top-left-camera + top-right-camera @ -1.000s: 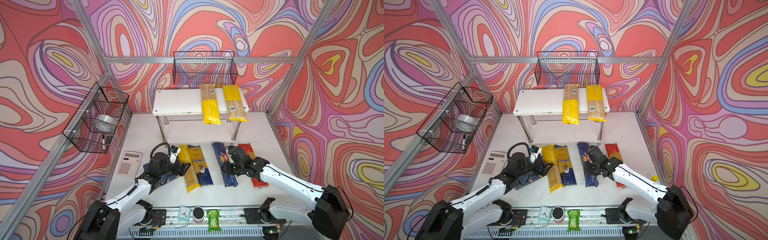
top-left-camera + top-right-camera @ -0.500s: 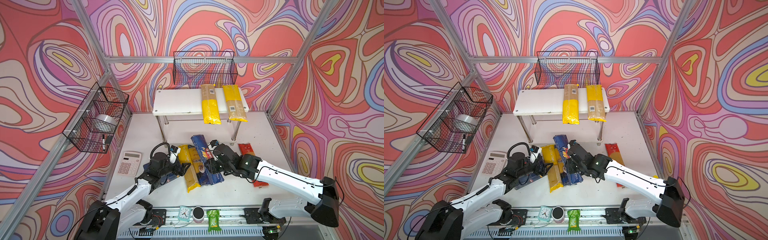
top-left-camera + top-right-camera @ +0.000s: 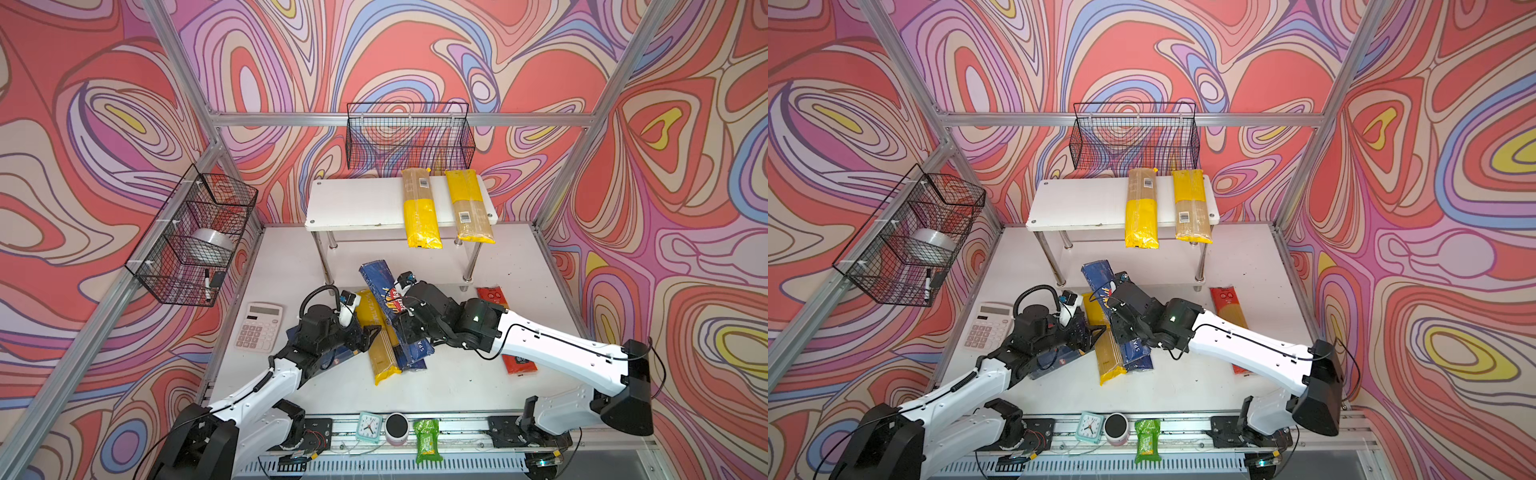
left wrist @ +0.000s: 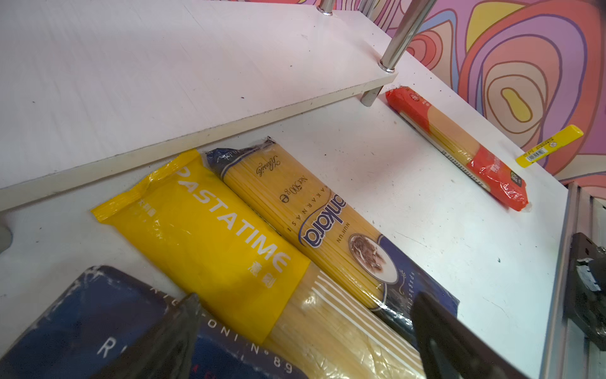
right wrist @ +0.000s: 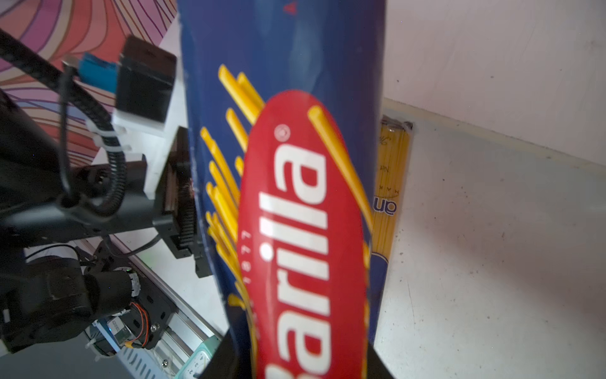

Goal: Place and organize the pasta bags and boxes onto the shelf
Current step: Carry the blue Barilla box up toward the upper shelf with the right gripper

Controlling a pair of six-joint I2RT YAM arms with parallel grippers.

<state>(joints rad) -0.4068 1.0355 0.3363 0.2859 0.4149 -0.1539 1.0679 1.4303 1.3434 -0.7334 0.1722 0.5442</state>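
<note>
- Left gripper (image 3: 368, 332): jaws spread, nothing between them. It hangs over the rigatoni box (image 4: 65, 328) towards the tabletop's left edge, same as a second ago.
- Pastatime bag (image 4: 210, 229) and blue-gold bag (image 4: 328, 223) lie touching, side by side, mid-tabletop, just in front of the shelf's lower board. Neither has moved.
- Change: the spaghetti box (image 3: 380, 286) lay flat to the right of the blue-gold bag a second ago. Now it is off the tabletop, tilted, crossing above those two bags. The right gripper (image 3: 399, 316) is clamped on it by the logo, reaching past the middle.
- Red bag (image 4: 459, 144): alone near the right edge, beside the shelf's front right leg.
- Shelf (image 3: 357, 203), back edge: two yellow bags (image 3: 420, 212) on the top board's right end, overhanging the front.
- My reading: the pick is done and the carry to the shelf comes next. The left gripper sits close, so I am watching clearance.
</note>
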